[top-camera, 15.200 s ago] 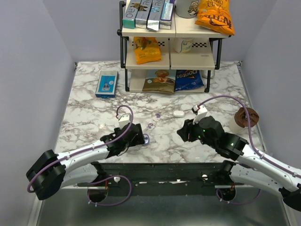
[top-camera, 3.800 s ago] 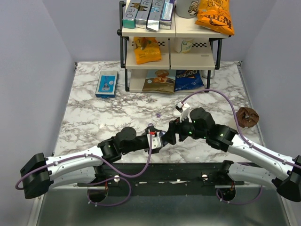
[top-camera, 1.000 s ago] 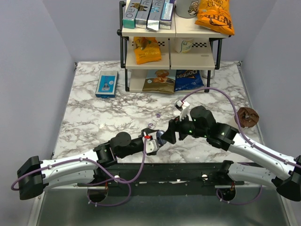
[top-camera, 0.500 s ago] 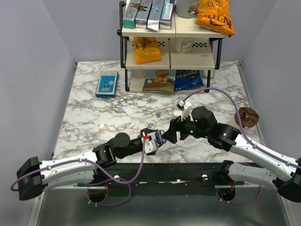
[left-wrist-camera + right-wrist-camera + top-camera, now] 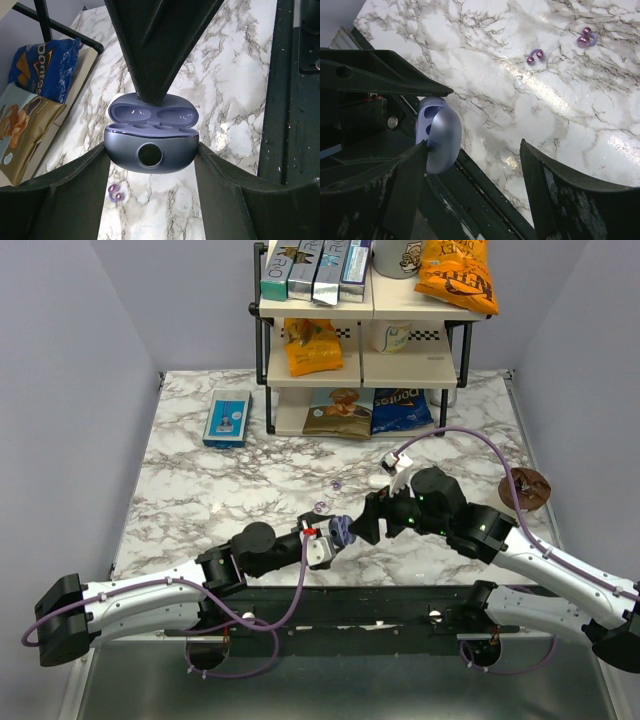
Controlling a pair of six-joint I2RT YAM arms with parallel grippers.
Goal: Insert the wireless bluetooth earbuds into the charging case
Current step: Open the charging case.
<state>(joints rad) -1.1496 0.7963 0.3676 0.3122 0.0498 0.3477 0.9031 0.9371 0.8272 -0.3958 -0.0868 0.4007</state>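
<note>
My left gripper (image 5: 333,537) is shut on the charging case (image 5: 151,150), a bluish-grey oval with a dark round spot. It holds the case above the table's front edge, lid (image 5: 152,112) open and both sockets empty. The case also shows in the top view (image 5: 343,530) and the right wrist view (image 5: 440,137). My right gripper (image 5: 475,165) is open, and its left finger (image 5: 395,195) touches the back of the lid. Two purple earbuds (image 5: 536,55) (image 5: 585,39) lie on the marble beyond it. One also shows in the left wrist view (image 5: 115,192).
A shelf rack (image 5: 360,340) with snack bags stands at the back. A blue box (image 5: 227,418) lies at the back left. A small white object (image 5: 378,480) and a brown round thing (image 5: 525,488) lie to the right. A black rail (image 5: 400,605) runs along the front edge.
My right arm has shifted slightly to the left and is now against the case. My left gripper has lifted the case off the table.
</note>
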